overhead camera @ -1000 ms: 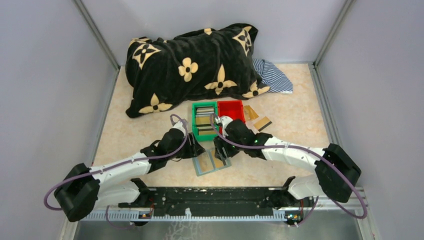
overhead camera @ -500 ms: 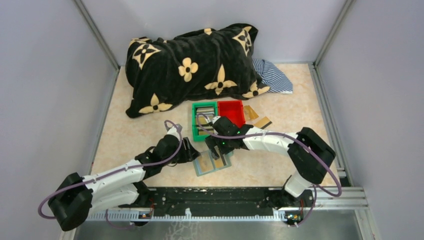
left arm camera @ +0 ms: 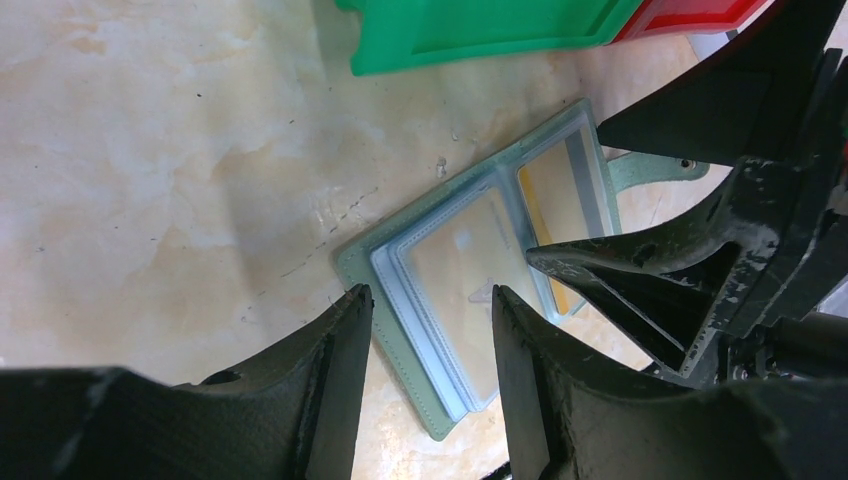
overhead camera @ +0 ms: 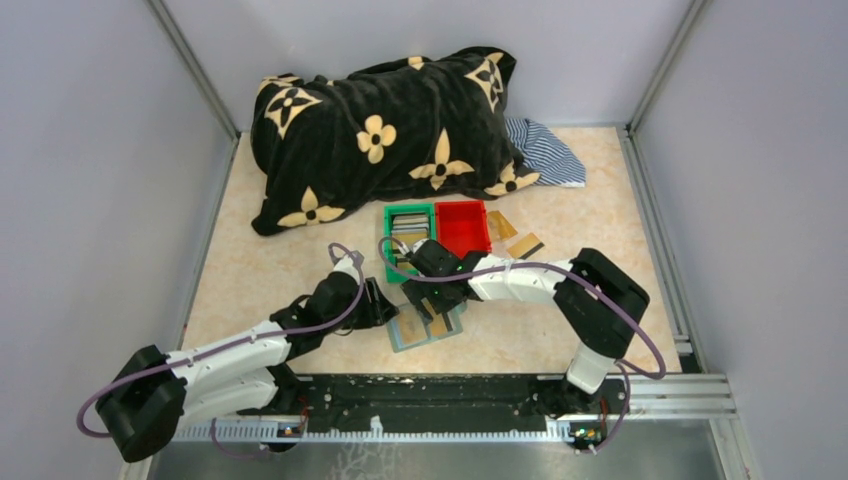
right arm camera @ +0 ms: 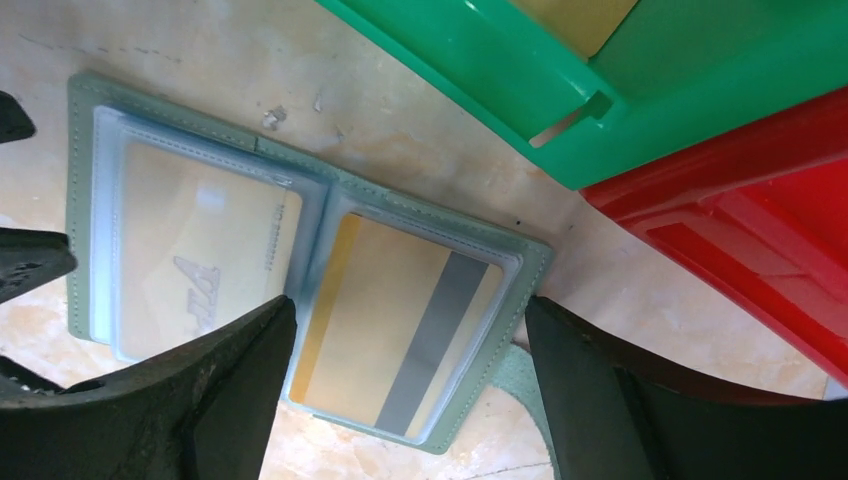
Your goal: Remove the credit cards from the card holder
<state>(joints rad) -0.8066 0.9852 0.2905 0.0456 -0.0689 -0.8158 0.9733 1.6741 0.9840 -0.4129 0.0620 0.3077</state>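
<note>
The flat grey-green folding card holder lies open on the table at six o'clock from the green plastic bin. The left gripper, jaws half parted and grasping nothing, sits over its nine o'clock edge, probably to steady it. The right gripper, spread wide and empty, straddles the gold, grey-striped credit card in the three o'clock pocket, placed to draw it out. The pale card beside it bears an A-like logo; its small print is unreadable.

The right end effector hides part of the card holder; the red bin runs off-frame.
</note>
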